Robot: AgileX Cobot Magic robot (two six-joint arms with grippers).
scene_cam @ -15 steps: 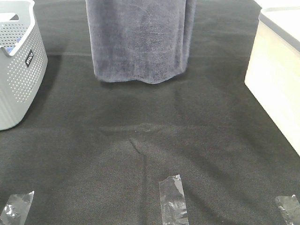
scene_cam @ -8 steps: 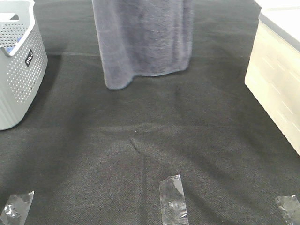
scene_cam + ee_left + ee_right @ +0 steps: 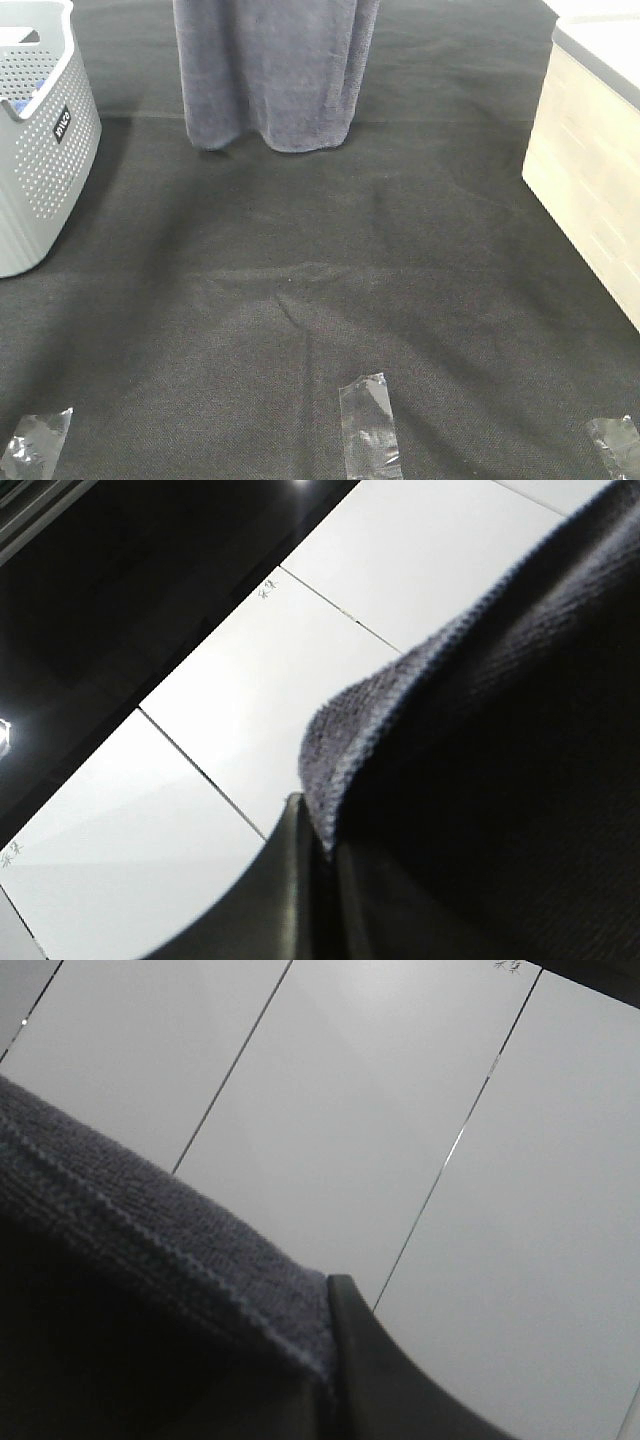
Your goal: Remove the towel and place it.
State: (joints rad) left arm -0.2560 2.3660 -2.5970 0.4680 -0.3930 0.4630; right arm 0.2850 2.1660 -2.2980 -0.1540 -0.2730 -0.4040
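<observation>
Left end effector and right end effector are clamping the towel hanging over the desk; I'm judging those thin hem grips are risking a slip.

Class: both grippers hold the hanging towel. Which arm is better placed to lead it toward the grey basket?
Probably left. The towel hangs left of centre, the grey basket stands further to that side, and the left gripper pinches the towel's edge.
</observation>
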